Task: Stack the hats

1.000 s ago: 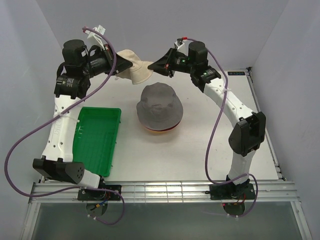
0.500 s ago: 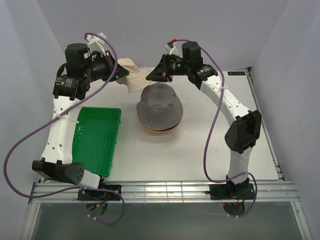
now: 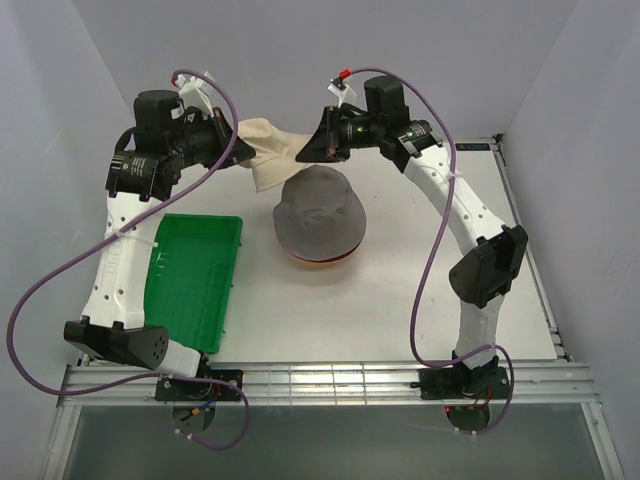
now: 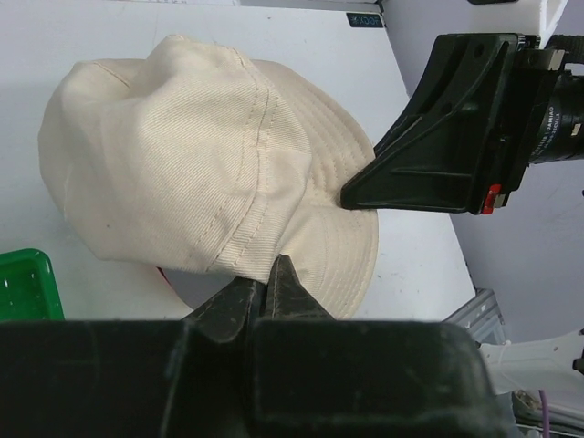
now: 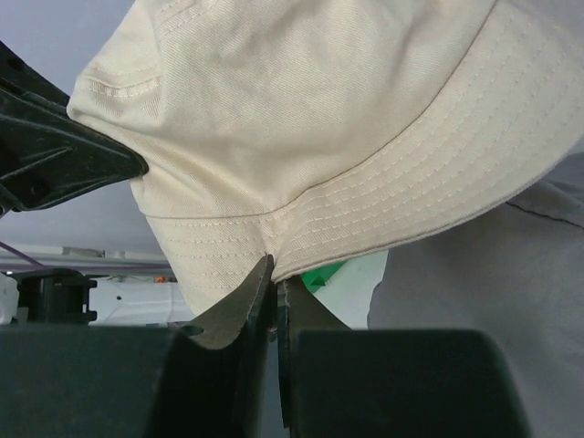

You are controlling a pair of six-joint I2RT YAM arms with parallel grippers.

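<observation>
Beige hat (image 3: 266,150): lifted clear of the bench (image 3: 400,300) at the back, slung between the two arms, just behind the grey hat.
Left hand (image 4: 270,272): fingers pressed together, pinching the beige hat's crown near the brim.
Right hand (image 5: 274,270): fingers pressed together, pinching the brim on the opposite side.
Grey hat (image 3: 318,210): mid-bench, crown up, topping a pile.
Yellow-orange hat (image 3: 320,263): only its rim shows under the grey hat's near brim.
Green tray (image 3: 190,280): left side of the bench, apart from the pile.
</observation>
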